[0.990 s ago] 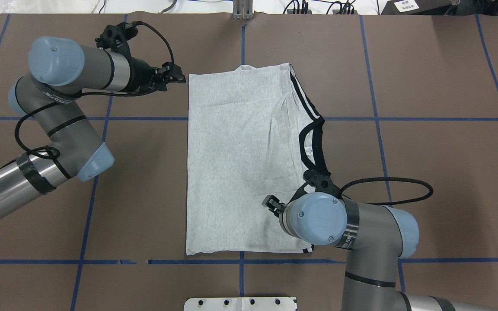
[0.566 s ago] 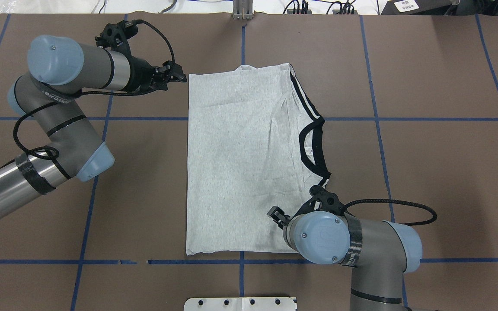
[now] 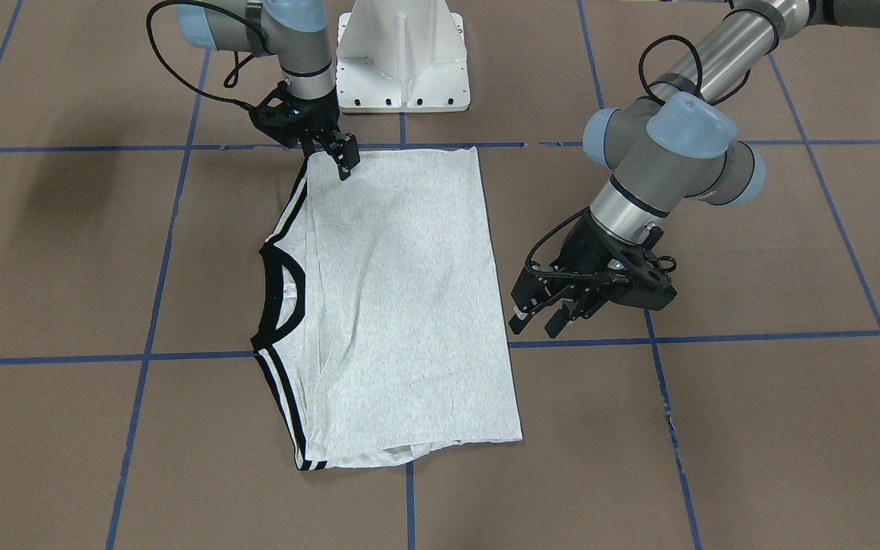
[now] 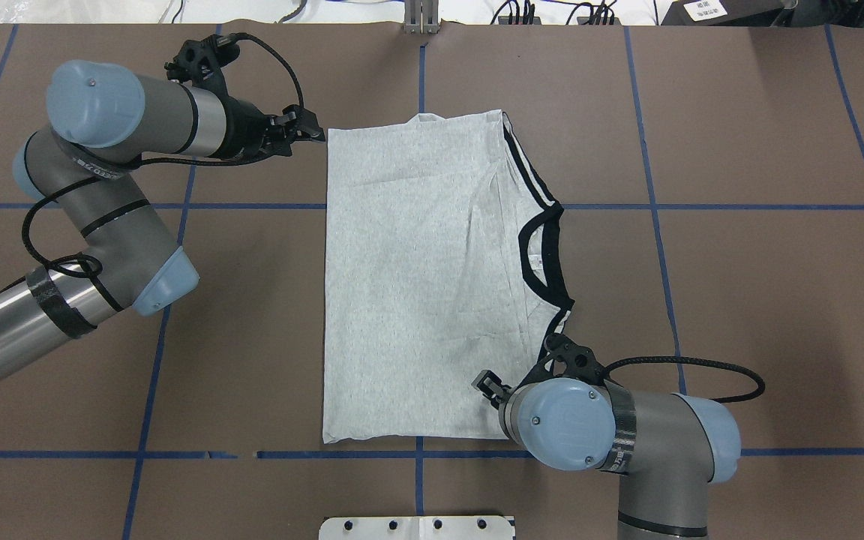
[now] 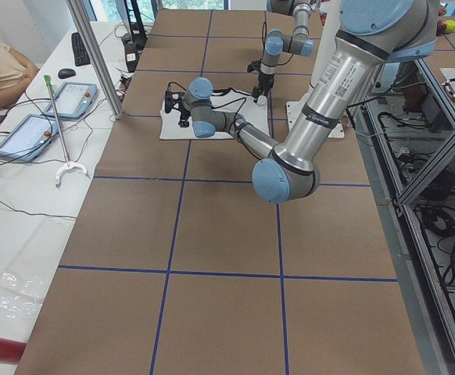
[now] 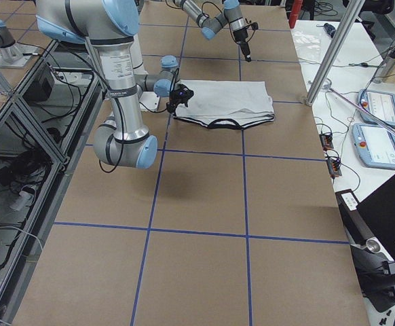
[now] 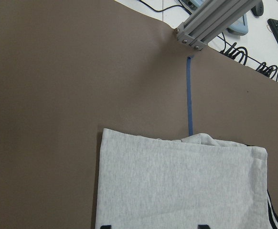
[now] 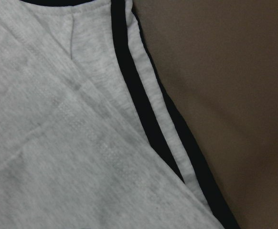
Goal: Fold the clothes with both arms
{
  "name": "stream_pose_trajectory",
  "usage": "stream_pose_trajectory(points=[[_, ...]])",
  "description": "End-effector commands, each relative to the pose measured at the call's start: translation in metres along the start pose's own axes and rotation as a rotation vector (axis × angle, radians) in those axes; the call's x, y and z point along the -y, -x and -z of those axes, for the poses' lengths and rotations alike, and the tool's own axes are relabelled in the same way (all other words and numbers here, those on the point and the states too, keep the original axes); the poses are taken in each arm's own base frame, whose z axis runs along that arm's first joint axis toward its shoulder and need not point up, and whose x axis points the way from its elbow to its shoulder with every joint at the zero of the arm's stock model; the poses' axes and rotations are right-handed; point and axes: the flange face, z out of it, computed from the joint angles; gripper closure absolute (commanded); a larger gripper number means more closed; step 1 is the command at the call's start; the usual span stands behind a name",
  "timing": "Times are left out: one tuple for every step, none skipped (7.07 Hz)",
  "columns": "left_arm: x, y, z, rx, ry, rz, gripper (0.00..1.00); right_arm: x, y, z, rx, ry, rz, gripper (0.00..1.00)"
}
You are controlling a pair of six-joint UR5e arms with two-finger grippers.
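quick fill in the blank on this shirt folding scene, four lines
1. The neck trim of the T-shirt is ___.
2. The tape lines on the table are ___.
3. The left hand, beside the shirt, is ___, not shut.
4. The shoulder stripes by the right hand are black and ___.

Missing words: black; blue; open; white

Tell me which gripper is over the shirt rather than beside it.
The right gripper: it hangs above a corner of the T-shirt, while the left gripper sits off its edge, over the table.
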Motion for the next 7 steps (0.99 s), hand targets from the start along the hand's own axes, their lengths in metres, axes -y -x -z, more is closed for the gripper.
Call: stream_pose_trajectory(points=[[0.0,-0.001,0.001,-0.002,-0.001,-0.001,0.32,-0.002,0.0,-0.001,-0.002,0.003,0.002,0.29],[0.0,-0.002,0.002,-0.004,-0.001,-0.001,0.32,-0.002,0.002,0.002,0.005,0.009,0.001,0.69],[0.0,-0.003,0.003,-0.007,-0.002,-0.002,0.32,-0.002,0.002,0.005,0.008,0.013,0.004,1.0],[0.0,-0.003,0.002,-0.005,-0.001,-0.002,0.32,-0.001,0.001,0.006,0.008,0.013,0.006,1.0],[0.0,-0.003,0.002,-0.005,-0.001,-0.002,0.32,-0.001,0.002,0.013,0.02,0.019,0.005,1.0],[0.0,-0.003,0.003,-0.007,-0.002,-0.002,0.32,-0.002,0.003,0.016,0.025,0.023,0.003,1.0],[0.0,-0.004,0.004,-0.009,-0.002,0.004,0.32,-0.003,0.004,0.019,0.031,0.026,0.003,1.0]])
